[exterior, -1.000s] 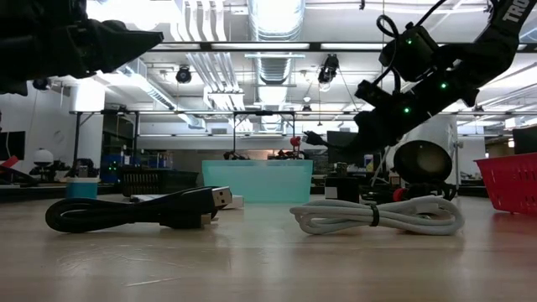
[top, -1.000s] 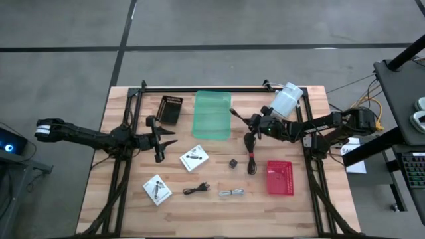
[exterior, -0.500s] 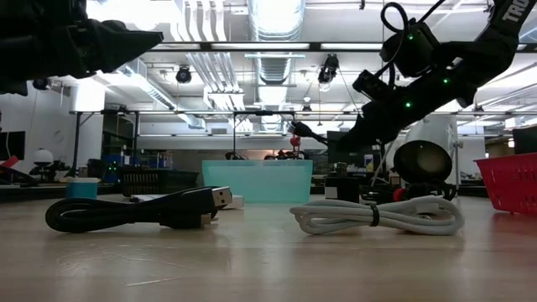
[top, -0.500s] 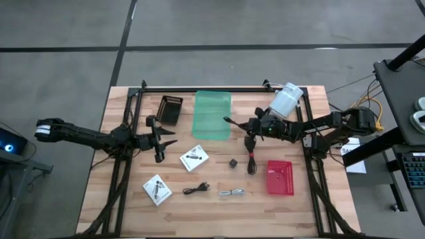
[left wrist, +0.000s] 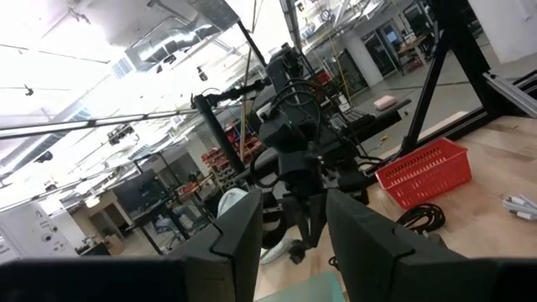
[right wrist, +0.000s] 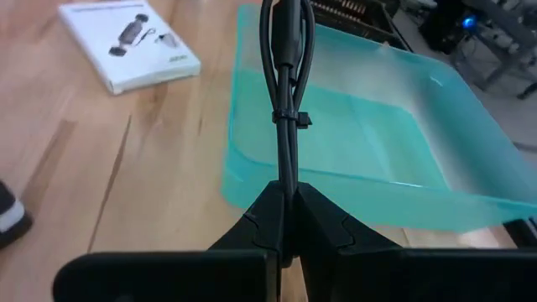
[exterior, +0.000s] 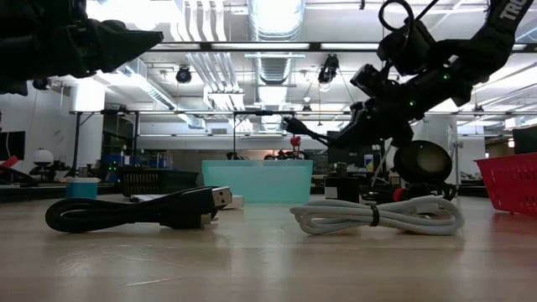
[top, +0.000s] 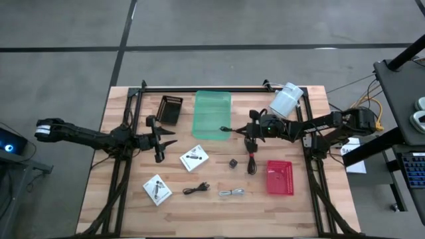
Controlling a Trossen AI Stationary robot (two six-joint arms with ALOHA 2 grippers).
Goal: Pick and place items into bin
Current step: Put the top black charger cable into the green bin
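wooden table, cable on its way to the bin

table (top: 133,199): right gripper (top: 247,130) pinched shut on a black cable (right wrist: 285,75), held just off the green bin's (top: 211,114) near right corner, above the table. left gripper (top: 161,141) waits by the left edge, fingers partly apart, empty. advice: carry cable fully over the rim before release, so its tail drops inside.

Items on my table, one cable lifted.
I saw a tied black cable (right wrist: 285,92) pinched over the green bin (top: 211,114); two white packets (top: 194,158), a dark cube (top: 233,162) and three coiled cables (top: 196,190) lay flat.
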